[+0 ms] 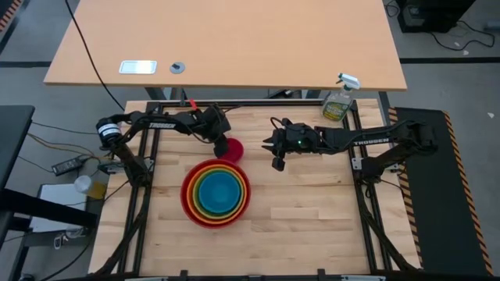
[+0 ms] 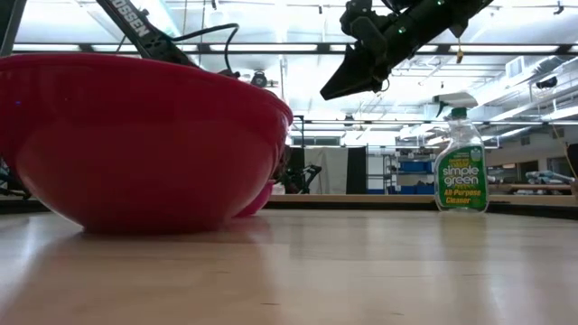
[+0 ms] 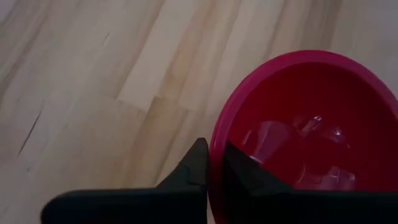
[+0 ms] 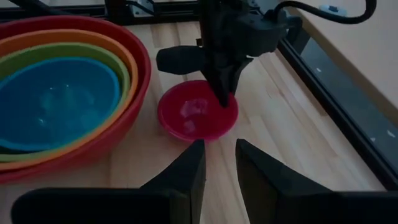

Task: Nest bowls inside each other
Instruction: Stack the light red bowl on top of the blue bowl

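Note:
A small pink-magenta bowl point(image 1: 233, 148) sits on the wooden table just beyond a nested stack point(image 1: 216, 193) of red, orange, lime green and blue bowls. My left gripper point(image 3: 211, 149) is shut on the pink bowl's rim; the right wrist view shows it point(image 4: 222, 96) reaching down onto that bowl point(image 4: 196, 115). My right gripper point(image 1: 276, 161) hovers above the table to the right of the pink bowl. Its fingers point(image 4: 217, 149) stand apart with nothing between them. In the low view the red bowl point(image 2: 135, 135) fills the left side. My left gripper pinches the pink bowl's rim point(image 3: 214, 163) on the bowl's far left side, one finger point(image 3: 239, 168) inside the bowl and the other point(image 3: 196, 165) outside. The fingers slant down from the table's left. The bowl stands upright with its bottom on the table.
A green spray bottle point(image 1: 339, 101) stands at the table's far right corner. A light wooden desk point(image 1: 234, 39) lies beyond the far edge. Bare wood point(image 1: 312, 218) stretches to the right of the stack.

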`<state>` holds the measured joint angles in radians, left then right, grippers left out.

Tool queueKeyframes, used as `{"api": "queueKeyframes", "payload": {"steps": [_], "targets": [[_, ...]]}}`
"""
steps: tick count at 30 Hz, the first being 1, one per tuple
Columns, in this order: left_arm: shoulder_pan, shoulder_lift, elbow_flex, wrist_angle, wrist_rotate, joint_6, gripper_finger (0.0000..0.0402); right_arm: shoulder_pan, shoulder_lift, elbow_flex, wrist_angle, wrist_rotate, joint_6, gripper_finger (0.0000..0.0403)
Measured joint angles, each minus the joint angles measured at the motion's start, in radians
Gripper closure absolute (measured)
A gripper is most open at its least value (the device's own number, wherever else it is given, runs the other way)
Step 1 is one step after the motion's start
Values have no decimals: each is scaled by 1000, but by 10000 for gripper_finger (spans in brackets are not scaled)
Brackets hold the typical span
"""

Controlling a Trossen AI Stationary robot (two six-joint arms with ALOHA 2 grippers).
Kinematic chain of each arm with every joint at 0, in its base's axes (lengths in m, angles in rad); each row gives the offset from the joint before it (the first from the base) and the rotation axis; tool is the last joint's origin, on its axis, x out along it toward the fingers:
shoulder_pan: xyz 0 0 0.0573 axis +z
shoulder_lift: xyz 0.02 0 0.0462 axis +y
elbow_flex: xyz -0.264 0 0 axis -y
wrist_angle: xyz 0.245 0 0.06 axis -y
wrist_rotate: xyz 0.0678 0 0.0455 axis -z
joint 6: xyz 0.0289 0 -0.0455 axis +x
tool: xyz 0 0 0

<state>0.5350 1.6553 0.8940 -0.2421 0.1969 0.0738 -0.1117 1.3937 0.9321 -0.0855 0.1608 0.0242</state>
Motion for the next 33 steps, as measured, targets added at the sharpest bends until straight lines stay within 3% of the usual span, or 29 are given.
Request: {"api": "queueKeyframes", "payload": {"steps": [8,18,25,29,33], "targets": [[0,-88,-2,-1,-34,2,387,1,0,0,5,0,2,305],[-63,-448,-2,-56,-41,25,389,28,0,0,9,4,68,305],[-341,-671,-2,-207,-36,-8,389,104,0,0,12,71,89,305],[-572,-675,-1,-292,-196,-132,387,137,10,0,73,30,88,304],[-769,-595,-2,-297,-402,-209,385,160,28,-4,173,4,83,305]]}}
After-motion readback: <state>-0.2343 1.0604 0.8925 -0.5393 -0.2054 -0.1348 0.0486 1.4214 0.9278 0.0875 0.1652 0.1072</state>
